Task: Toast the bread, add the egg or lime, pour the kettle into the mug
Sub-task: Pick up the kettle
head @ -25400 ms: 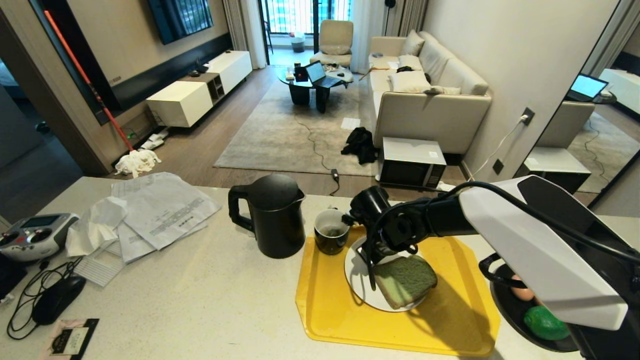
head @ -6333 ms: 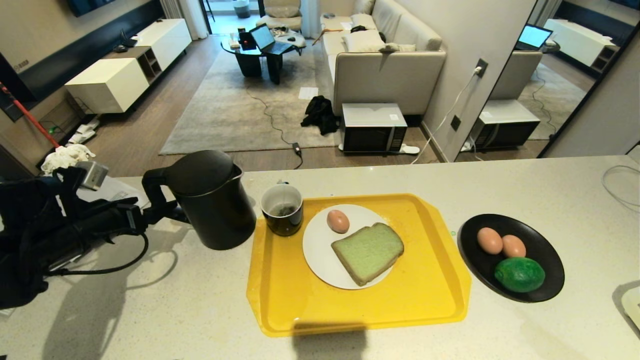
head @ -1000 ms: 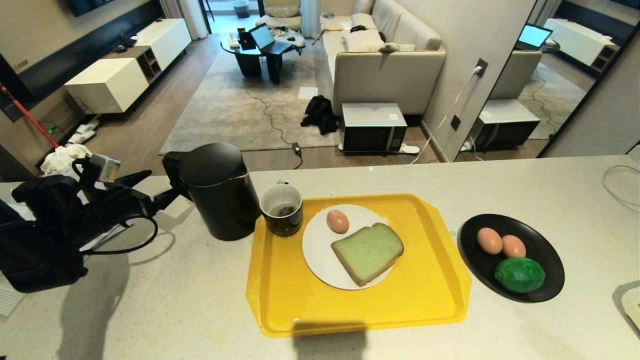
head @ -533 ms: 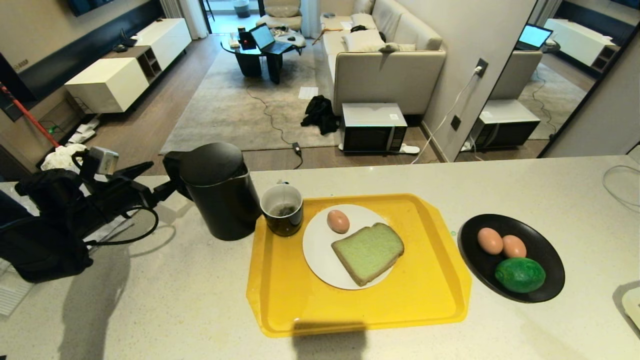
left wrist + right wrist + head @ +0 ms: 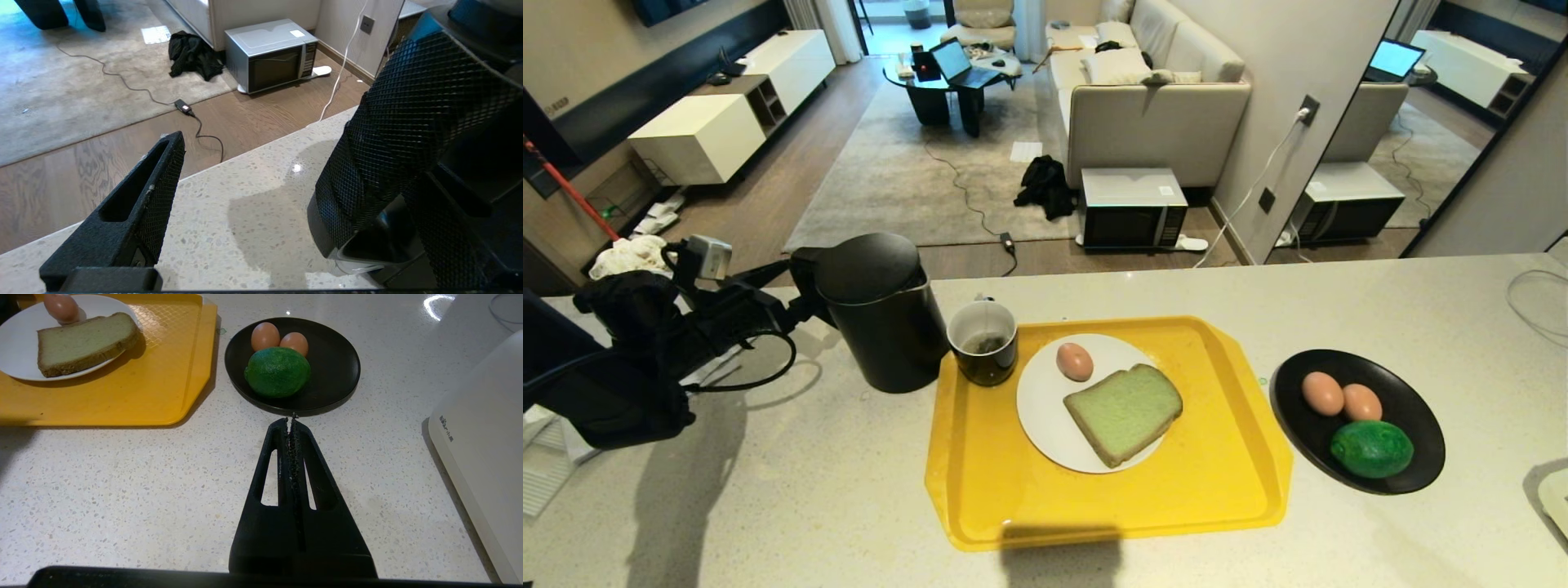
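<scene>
Speckled stone counter (image 5: 833, 490) holds my black kettle (image 5: 882, 314), upright beside the mug (image 5: 983, 343) on a yellow tray (image 5: 1217, 490). My left gripper (image 5: 788, 294) spreads wide at the kettle's handle; my right gripper (image 5: 291, 420) rests pinched closed near the lime (image 5: 277, 371).

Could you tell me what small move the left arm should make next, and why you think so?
Probably close the left gripper on the kettle's handle. Its fingers stand open at the handle side of the kettle, the mug waits just beside the kettle, and egg and bread already lie on the plate, so pouring looks next.
</scene>
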Controlling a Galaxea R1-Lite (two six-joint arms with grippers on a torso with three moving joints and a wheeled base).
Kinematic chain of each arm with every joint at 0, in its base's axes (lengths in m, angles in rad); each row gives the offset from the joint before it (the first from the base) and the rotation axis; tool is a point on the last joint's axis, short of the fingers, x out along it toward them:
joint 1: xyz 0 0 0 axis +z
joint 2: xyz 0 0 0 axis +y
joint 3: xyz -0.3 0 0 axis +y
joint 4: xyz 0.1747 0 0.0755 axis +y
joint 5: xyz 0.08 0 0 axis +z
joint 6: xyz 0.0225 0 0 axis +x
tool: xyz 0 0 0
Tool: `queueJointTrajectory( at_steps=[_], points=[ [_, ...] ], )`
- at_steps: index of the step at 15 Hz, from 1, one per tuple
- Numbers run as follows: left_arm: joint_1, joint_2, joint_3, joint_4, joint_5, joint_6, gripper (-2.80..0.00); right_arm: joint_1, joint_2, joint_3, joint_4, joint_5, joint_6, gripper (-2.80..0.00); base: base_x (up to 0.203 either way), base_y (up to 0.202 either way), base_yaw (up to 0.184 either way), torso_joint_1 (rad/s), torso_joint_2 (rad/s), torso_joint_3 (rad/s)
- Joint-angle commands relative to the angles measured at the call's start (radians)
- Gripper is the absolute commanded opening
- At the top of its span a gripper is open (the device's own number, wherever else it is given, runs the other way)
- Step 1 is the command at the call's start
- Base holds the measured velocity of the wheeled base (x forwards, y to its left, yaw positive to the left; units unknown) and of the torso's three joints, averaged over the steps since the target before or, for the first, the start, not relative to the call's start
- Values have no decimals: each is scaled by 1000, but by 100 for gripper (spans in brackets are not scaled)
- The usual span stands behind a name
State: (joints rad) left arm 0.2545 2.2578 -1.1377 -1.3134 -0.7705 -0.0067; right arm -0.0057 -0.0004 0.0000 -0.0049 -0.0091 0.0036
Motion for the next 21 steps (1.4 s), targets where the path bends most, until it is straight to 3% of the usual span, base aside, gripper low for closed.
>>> queueJointTrajectory(
  at_steps=[1,11,12,21],
  points=[
    [-6,16,-16,-7,-4,-1,0,0,0,0,-1,0,0,-280,0,0,0,0,0,0],
    [-7,54,-126,9,-3,-49,0,0,0,0,-1,0,1,-280,0,0,0,0,0,0],
    [-7,54,-131,12,-3,-50,-280,0,0,0,-1,0,1,-280,0,0,0,0,0,0],
    [-5,49,-132,7,-3,-69,-280,0,0,0,-1,0,0,-280,0,0,0,0,0,0]
  ],
)
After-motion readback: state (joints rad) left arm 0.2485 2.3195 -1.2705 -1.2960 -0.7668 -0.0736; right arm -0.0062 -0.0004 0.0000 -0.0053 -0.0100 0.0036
